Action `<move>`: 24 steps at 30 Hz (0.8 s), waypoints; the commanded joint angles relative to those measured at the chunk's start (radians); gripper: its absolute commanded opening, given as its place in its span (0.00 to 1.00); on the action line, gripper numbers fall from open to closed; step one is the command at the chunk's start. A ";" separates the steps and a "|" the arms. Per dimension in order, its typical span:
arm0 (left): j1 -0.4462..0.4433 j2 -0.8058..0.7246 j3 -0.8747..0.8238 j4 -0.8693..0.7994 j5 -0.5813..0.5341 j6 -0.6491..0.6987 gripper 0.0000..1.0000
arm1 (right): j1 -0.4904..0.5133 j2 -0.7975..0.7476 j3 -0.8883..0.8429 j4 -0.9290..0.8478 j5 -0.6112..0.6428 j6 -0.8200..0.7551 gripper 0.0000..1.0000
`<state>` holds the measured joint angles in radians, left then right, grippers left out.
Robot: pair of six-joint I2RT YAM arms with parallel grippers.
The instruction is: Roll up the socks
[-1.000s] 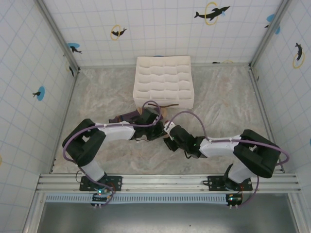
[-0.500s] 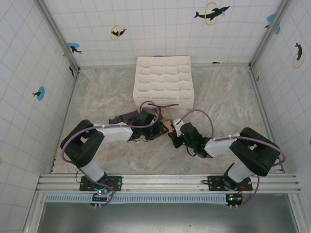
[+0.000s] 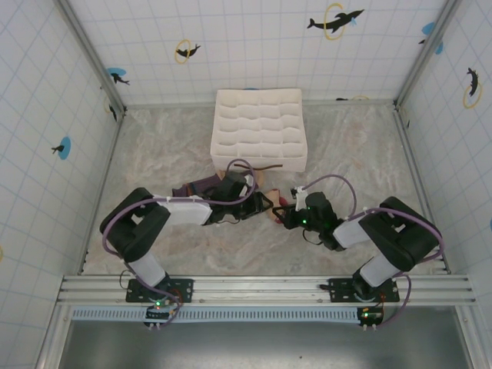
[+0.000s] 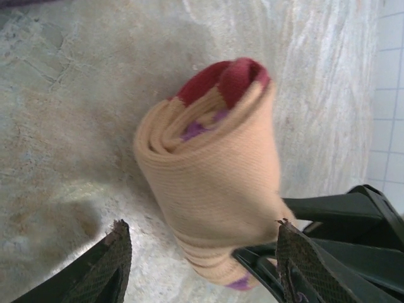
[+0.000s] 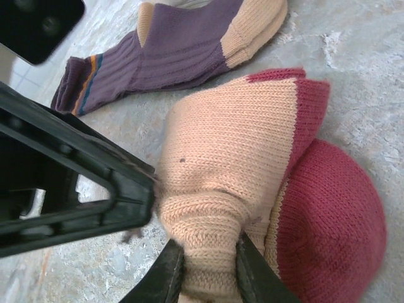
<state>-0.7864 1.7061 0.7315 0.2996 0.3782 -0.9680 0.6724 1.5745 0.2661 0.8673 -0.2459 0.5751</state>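
beyond beige roll [image 5: 233, 189], flat purple sock [image 5: 170, 57]

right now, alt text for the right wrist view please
The right gripper pinches a rolled beige sock with a dark red toe on the marbled table; a purple sock lies flat behind it.
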 commanded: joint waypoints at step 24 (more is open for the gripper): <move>-0.013 0.181 0.052 0.066 0.042 0.000 0.16 | -0.105 -0.126 0.073 -0.461 -0.104 0.090 0.57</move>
<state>-0.7921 1.8534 0.7750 0.4789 0.4534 -1.0161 0.5785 1.4879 0.3000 0.6384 -0.3492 0.7017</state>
